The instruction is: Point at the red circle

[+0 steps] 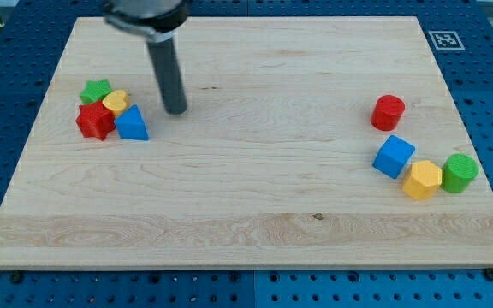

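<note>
Red circle (388, 112) sits on the view's right side of the wooden bench (246, 197), a short round block standing upright with its flat round face up; being round, it has no long axis across the bench and no heading that can be told. Just below it, apart by a small gap, lies a blue cube (394, 156), turned so one corner aims at the view's bottom. Touching that cube's lower right is a yellow block (422, 180) with a many-sided top, and touching the yellow block on the view's right is a green cylinder (460, 173). My tip (175, 110) rests well apart from the red circle, far over on the view's left half, at the end of the dark rod that drops from the view's top edge. There are no jaws on this rod, so no opening or hold can be told. Just to the left of my tip, near but not touching, a cluster of four blocks is packed together: a blue triangle (132, 125) nearest my tip, a yellow heart (115, 102) above it, a green star (96, 90) at the cluster's upper left, and a red star (95, 121) at the lower left. A black-and-white marker tag (444, 39) lies on the blue surface just beyond the bench's upper right corner.
</note>
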Motion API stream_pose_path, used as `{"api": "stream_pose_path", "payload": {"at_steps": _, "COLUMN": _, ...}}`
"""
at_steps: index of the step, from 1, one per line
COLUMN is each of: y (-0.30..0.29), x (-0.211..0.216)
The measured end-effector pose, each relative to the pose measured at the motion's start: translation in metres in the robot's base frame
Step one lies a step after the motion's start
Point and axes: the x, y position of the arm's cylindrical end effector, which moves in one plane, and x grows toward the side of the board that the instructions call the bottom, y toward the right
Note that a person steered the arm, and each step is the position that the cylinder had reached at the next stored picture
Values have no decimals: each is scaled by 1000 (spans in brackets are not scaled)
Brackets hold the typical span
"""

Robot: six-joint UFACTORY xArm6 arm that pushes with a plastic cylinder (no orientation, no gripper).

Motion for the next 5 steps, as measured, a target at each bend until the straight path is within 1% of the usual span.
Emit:
{"api": "stream_pose_path", "payload": {"at_steps": 1, "y": 49, "x": -19}}
{"api": "stream_pose_path", "payload": {"at_steps": 4, "y": 263, "x": -22}}
{"api": "stream_pose_path", "payload": {"at_steps": 5, "y": 327, "x": -21}}
